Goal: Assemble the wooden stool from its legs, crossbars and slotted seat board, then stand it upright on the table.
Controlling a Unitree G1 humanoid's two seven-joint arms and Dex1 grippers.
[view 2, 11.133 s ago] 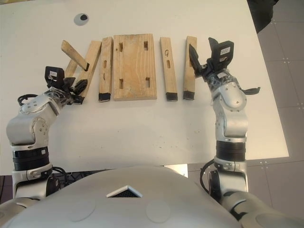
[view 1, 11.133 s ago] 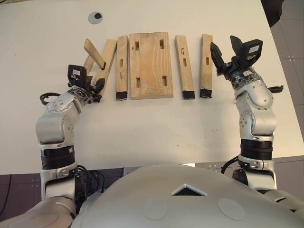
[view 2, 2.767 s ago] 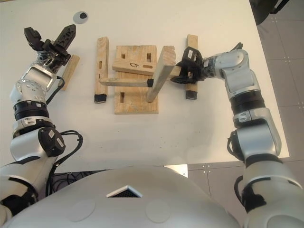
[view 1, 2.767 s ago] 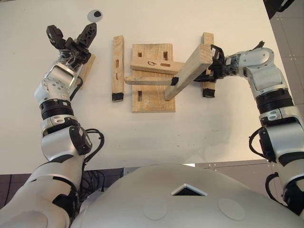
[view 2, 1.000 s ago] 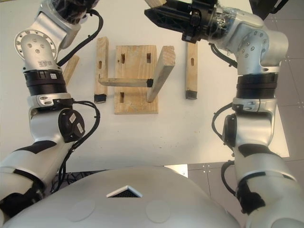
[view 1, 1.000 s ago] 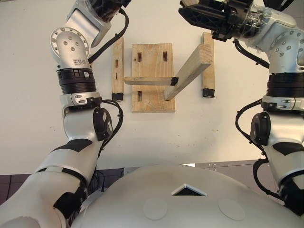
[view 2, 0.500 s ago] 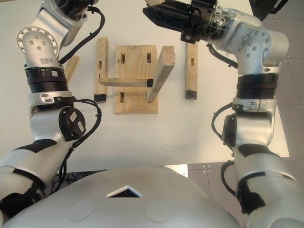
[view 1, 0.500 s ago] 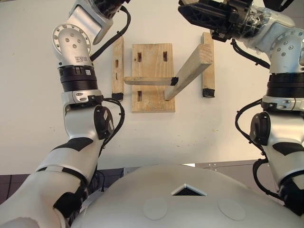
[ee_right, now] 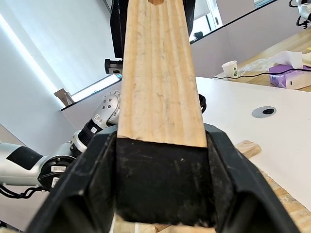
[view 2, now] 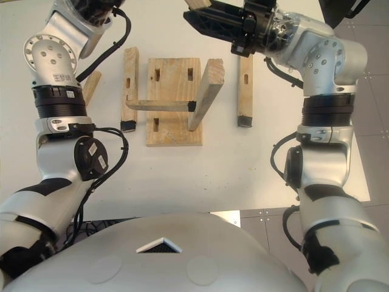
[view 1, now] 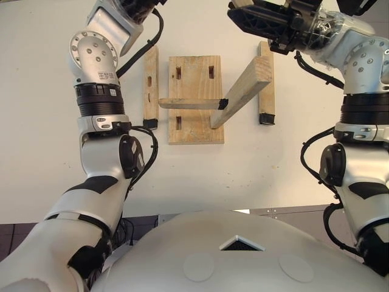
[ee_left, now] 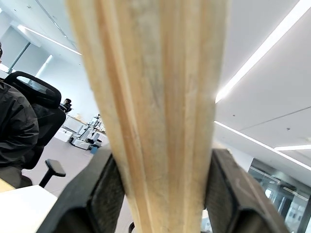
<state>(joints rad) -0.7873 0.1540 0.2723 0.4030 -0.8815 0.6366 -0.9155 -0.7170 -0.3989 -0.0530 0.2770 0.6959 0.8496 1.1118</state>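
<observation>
While both arms are raised over table (view 1: 243,170): left gripper (ee_left: 160,194) clamped on leg (ee_left: 155,97); right gripper (ee_right: 163,184) clamped on same leg (ee_right: 160,73); board (view 1: 194,131) flat below. Step, likely: passing leg from right gripper to left. Next: right gripper lets go of leg.

Seat board (view 1: 194,129) flat mid-table, slots up | leaning leg (view 1: 246,85) propped on it, crossbar (view 1: 188,103) joined to its side | left leg (view 1: 150,85) and right leg (view 1: 265,97) flat beside the board | spare crossbar (view 2: 91,85) farther left | my right gripper (ee_right: 163,187) clamps a black-capped leg (ee_right: 160,73) aloft | my left gripper (ee_left: 160,194) clamps the same leg (ee_left: 155,97)
</observation>
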